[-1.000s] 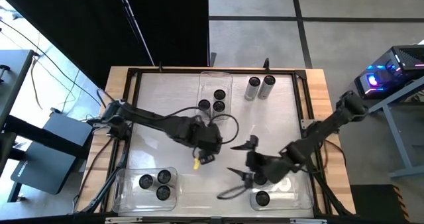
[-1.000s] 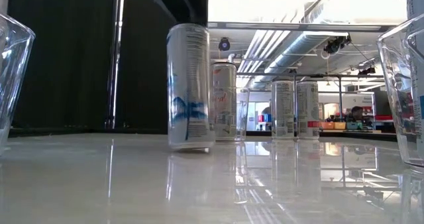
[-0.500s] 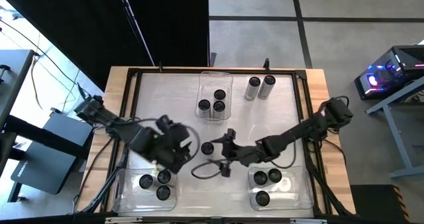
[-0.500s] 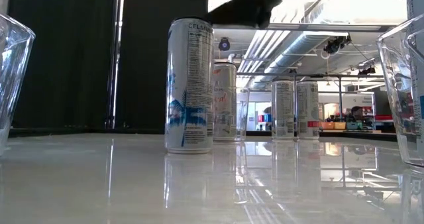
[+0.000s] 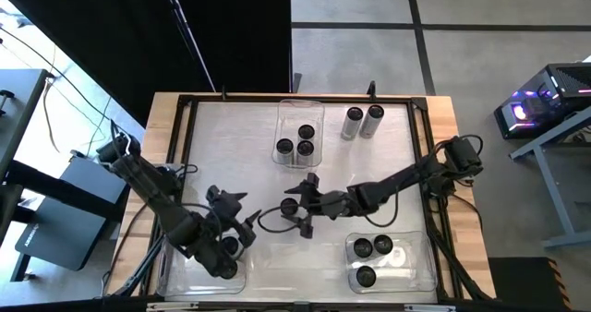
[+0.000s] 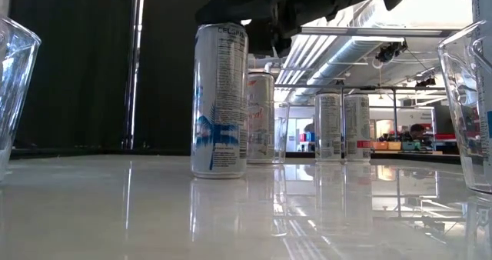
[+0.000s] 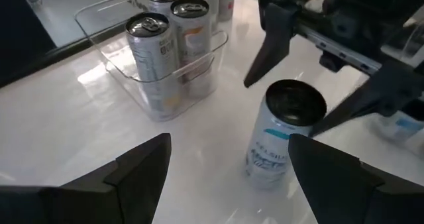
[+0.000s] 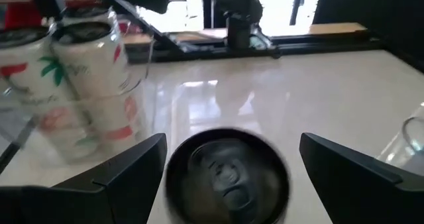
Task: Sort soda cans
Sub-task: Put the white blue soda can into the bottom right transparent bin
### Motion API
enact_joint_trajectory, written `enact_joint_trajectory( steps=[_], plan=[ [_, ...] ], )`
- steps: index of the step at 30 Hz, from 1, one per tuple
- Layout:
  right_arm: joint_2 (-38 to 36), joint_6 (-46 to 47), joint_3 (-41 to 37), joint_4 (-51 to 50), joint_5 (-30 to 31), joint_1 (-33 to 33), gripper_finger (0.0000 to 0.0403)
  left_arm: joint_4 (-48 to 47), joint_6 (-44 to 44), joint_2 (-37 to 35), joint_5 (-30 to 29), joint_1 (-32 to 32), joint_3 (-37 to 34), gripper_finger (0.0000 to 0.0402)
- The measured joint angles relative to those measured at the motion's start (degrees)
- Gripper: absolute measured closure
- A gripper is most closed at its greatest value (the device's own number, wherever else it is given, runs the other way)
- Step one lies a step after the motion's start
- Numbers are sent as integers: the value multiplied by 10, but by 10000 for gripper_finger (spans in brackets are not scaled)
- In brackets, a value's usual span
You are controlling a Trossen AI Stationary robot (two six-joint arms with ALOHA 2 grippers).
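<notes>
One soda can [image 5: 289, 206] stands upright on its base in the middle of the table, also in the low view [image 6: 220, 98]. My right gripper [image 5: 303, 204] is open and reaches in from the right. Its fingers stand on either side of the can's top [image 8: 225, 171] with gaps showing, touching nothing. My left gripper [image 5: 238, 218] is open over the near left, pointing at the same can [image 7: 281, 138] from a distance. Other cans stand in three clear bins and on the table.
A far middle bin [image 5: 319, 109] holds three cans. Two cans [image 5: 362, 123] stand on the table at the far right. A near left bin [image 5: 175, 275] lies partly under my left arm. A near right bin [image 5: 416, 266] holds three cans. A dark frame edges the table.
My left gripper has drawn back from the middle can toward the table's near left corner, rolling as it went. My right gripper has left the near right bin and moved left to the middle can, ending with a finger on each side of it. The can stands upright.
</notes>
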Motion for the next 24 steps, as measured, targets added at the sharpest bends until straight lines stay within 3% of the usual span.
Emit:
enact_joint_trajectory(
  steps=[13,22,24],
  plan=[
    [4,3,0,-25,-38,0,65,60,-13,0,-8,-5,-48,101],
    [24,-1,0,3,-41,1,156,58,-12,0,-7,-5,-48,101],
    [17,-10,-1,-1,-18,4,164,58,-12,0,-7,-5,-48,101]
  ],
)
